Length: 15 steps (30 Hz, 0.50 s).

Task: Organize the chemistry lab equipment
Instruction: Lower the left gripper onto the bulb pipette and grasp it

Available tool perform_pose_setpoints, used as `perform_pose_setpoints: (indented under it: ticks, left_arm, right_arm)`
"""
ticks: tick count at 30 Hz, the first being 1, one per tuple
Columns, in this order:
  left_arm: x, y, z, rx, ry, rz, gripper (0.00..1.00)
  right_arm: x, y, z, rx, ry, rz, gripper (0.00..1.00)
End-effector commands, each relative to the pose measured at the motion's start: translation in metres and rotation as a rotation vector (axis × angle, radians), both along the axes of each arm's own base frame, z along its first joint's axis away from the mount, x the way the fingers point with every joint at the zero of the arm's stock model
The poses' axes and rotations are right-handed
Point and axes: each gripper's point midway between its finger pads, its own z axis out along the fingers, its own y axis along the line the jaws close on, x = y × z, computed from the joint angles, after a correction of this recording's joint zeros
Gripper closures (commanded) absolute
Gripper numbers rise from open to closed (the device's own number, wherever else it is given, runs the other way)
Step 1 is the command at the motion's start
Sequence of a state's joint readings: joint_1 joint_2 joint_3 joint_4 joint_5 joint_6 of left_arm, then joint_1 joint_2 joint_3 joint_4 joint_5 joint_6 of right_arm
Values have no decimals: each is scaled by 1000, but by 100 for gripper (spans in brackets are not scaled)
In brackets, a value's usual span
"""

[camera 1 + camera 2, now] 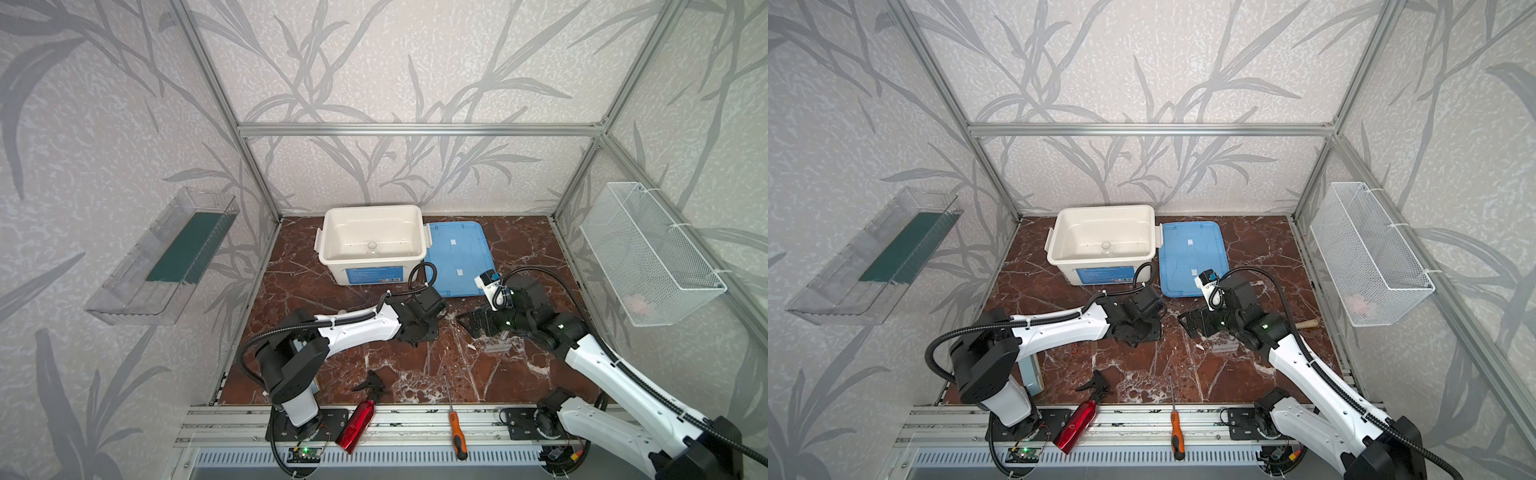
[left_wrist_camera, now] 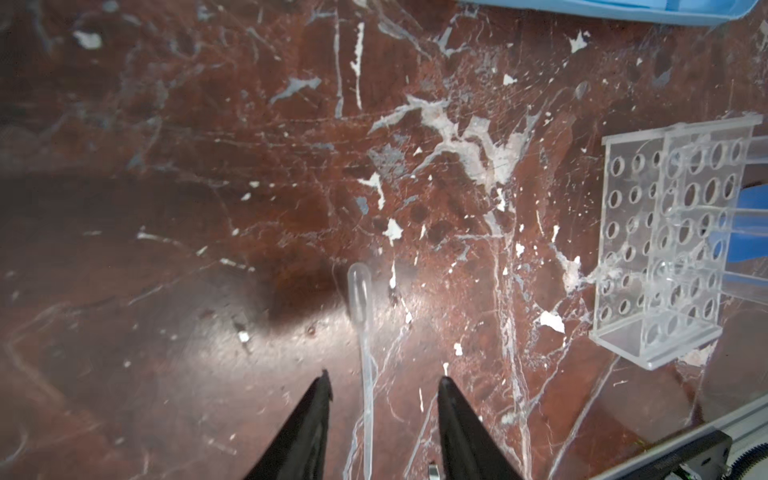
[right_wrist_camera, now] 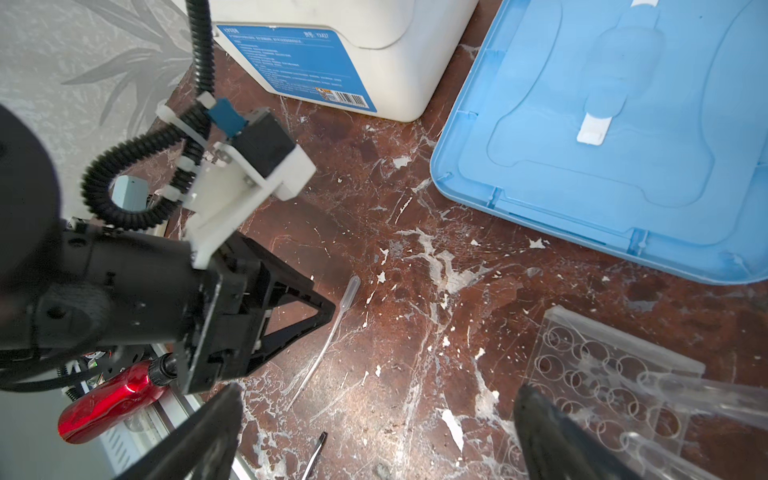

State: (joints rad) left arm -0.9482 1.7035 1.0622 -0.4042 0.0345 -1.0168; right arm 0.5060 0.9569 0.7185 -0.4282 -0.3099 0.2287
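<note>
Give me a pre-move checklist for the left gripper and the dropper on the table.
1. Dropper inside left gripper's gap: ok, the stem lies between the jaws.
2. Jaws closed on dropper: not ok, both stand apart from it.
3. Right gripper clear of dropper: ok, open and apart from it.
4. White bin open to receive: ok, blue lid lies beside it.

We find both top views bright and evenly lit, sharp at the centre, stretched by the wide lens toward the edges. In the left wrist view a broad shadow darkens the counter [image 2: 124, 228] beside a pale glare patch; the rack [image 2: 665, 249] is soft. In the right wrist view the near jaws blur.
</note>
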Motion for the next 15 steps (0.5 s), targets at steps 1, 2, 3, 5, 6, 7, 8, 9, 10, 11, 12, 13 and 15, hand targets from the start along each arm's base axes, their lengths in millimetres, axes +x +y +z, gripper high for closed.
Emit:
perform_pose_setpoints:
  ticks: [1,2,3,5,6,7,8,9,10,11,12,13,15]
  left_arm:
    - [11,-12,-12,-69,-14,91,57]
    - [9,-10,-17,-37,-3,86,57]
    - [8,-7,-20,-3,-1,78,58]
    - [7,-1,-24,55,-6,76,60]
    - [7,2,-26,74,-7,80,60]
    - [6,4,-28,88,-8,86,62]
    - [7,7,-27,106,-23,90,63]
    - [8,8,-26,128,-46,85,63]
    - [8,10,-25,152,-59,77,63]
    - [8,11,-26,171,-61,73,64]
    - [8,11,-28,182,-60,67,64]
    - [8,11,-31,190,-56,64,64]
    - [7,9,-36,190,-48,59,66]
  right_arm:
    - [0,4,-3,16,9,10,0]
    - [-1,4,-4,14,12,10,0]
    - [-1,4,-4,16,11,10,0]
    - [-1,5,-3,21,11,12,0]
    - [0,5,-3,21,11,11,0]
    - [-1,4,-3,18,11,13,0]
    - [0,4,-4,16,11,14,0]
    - [-1,4,-5,14,13,14,0]
    - [0,5,-5,16,15,13,0]
    - [0,5,-6,15,16,15,0]
    - [0,5,-6,14,18,16,0]
    - [0,5,-7,13,19,16,0]
    - [1,5,-6,10,19,16,0]
